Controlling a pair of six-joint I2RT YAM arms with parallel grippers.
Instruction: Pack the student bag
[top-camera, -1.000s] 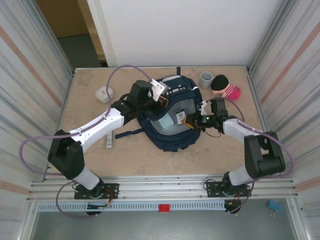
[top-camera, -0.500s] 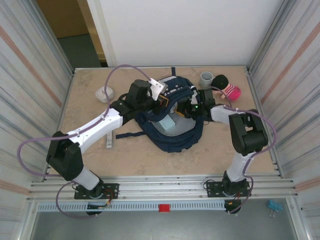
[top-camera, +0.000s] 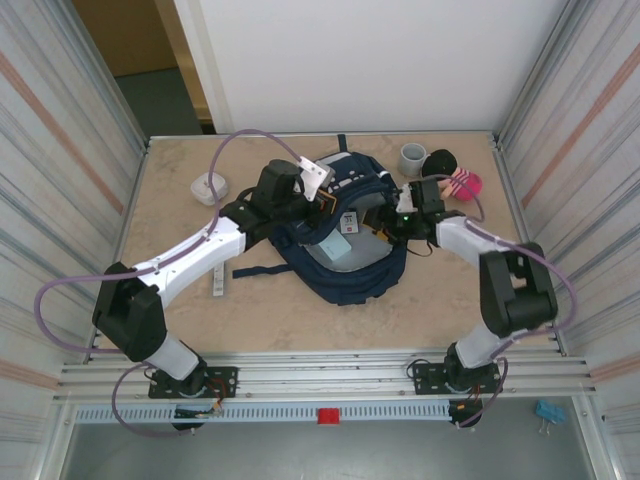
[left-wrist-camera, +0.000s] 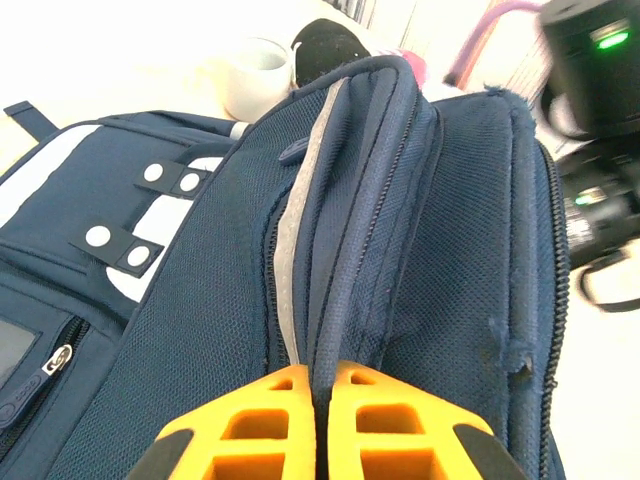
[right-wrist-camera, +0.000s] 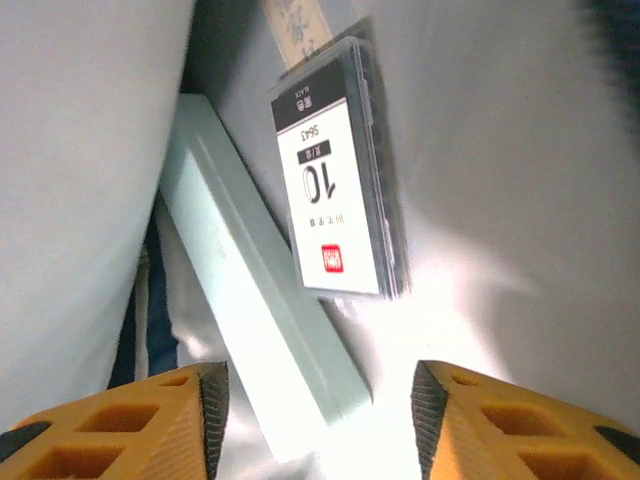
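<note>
Only readable bit is the white label on the flat dark packet (right-wrist-camera: 335, 180): a big "10", upside down, plus a tiny "BLACK". The other print is too small.

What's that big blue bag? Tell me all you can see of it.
The student bag is navy woven fabric with a white dotted patch, lying open at the middle of the table. Its pale lining holds a pale green box and a small black-and-white pack. The left gripper pinches its edge beside a zip.
</note>
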